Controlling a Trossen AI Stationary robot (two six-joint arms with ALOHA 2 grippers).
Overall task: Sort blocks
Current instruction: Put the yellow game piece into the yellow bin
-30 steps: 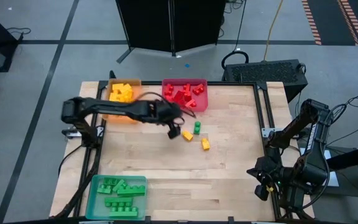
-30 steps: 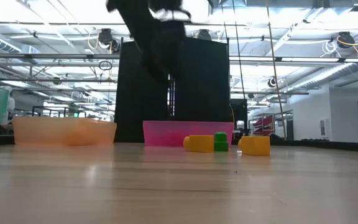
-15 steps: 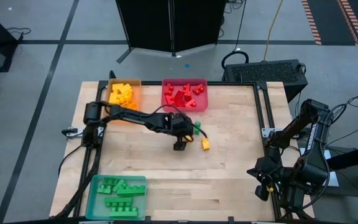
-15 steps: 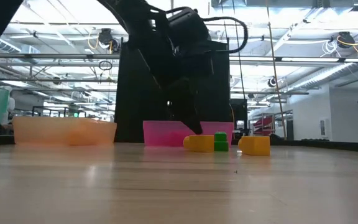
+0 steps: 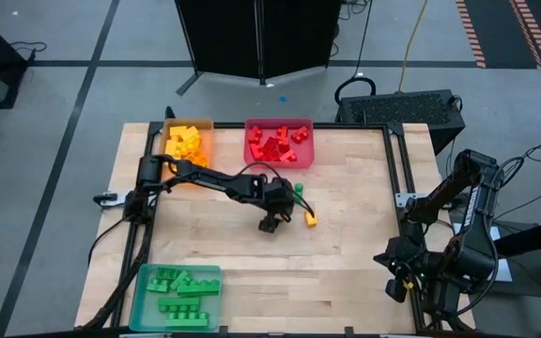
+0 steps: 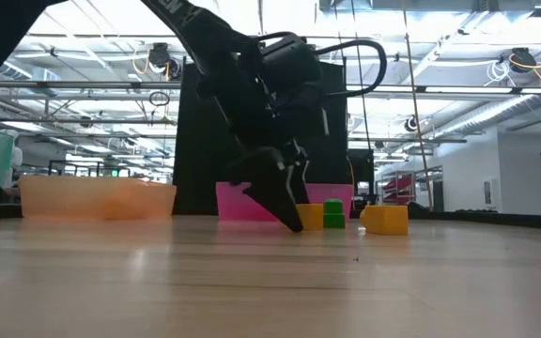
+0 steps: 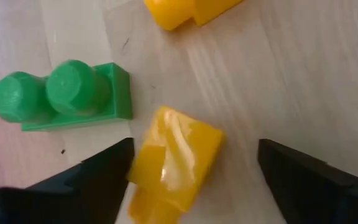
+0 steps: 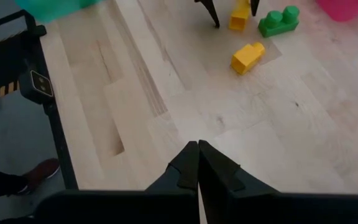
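Blocks sit mostly in three trays: yellow ones in the orange tray [image 5: 188,143] at the table's [image 5: 346,253] far left, red ones in the red tray [image 5: 279,143] just beside it, green ones in the teal tray [image 5: 177,291] at the near left corner. Three blocks lie loose mid-table — a yellow block [image 7: 174,163], a green block [image 5: 298,191] just beyond it, and a second yellow block [image 5: 310,219] near, to the right.

Left arm reaches from the table's left edge across to the centre. Left gripper [image 5: 271,220] is down at the wood w/ fingers [image 7: 98,171] spread wide, straddling the first yellow block; in the wrist view the block lies tilted between the tips, one finger about touching its edge, the other apart from it — no grip yet. Green block lies just beside that same finger, two studs showing.

Right arm waits off the table's right side, near corner. Right gripper [image 8: 198,165] has its fingers pressed together, holding nothing.

A person's red shoe [image 8: 37,172] shows on the floor beyond the table edge in the right wrist view.
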